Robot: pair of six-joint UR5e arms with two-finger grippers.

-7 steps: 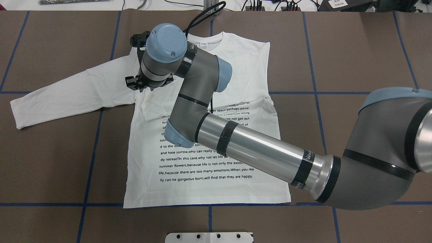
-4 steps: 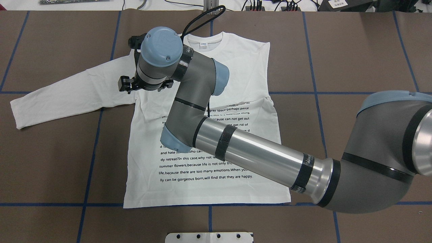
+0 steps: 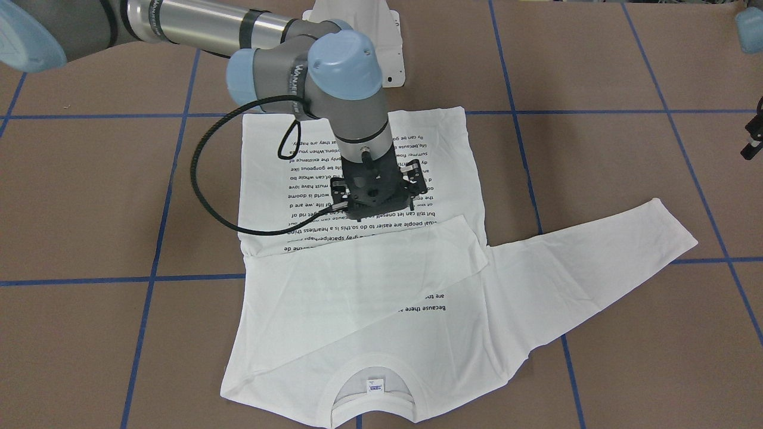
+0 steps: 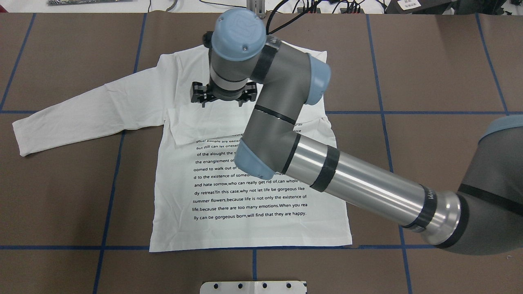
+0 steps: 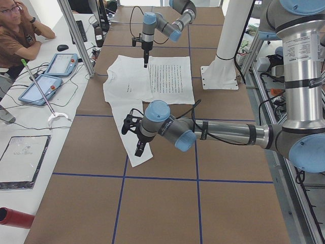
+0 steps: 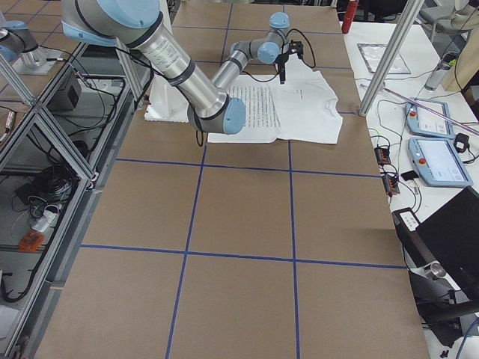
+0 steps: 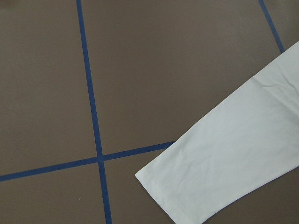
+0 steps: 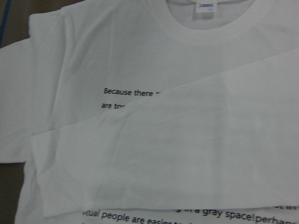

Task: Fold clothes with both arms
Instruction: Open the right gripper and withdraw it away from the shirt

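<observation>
I have the shirt (image 4: pixel 253 192) flat on the table (image 4: pixel 429 81), print side up. Its long axis runs from the robot's edge to the far edge, with the collar (image 3: pixel 369 405) pointing away from the robot and the hem nearest it. One sleeve (image 4: pixel 90 110) stretches out to the robot's left, and the other sleeve (image 3: pixel 369 262) lies folded across the chest. The right gripper (image 3: pixel 377 208) hangs over the chest beside that fold. The left gripper (image 5: pixel 139 148) hangs beyond the outstretched cuff (image 7: pixel 159 184). Both claws stand fully open.

We see bright, even overhead light on the brown surface (image 4: pixel 61 183); shadows under the right arm (image 4: pixel 282 102) are soft and faint. A glare streak runs along its silver tube. The right wrist view of the shirt (image 8: pixel 140 154) looks dimmer and slightly soft.
</observation>
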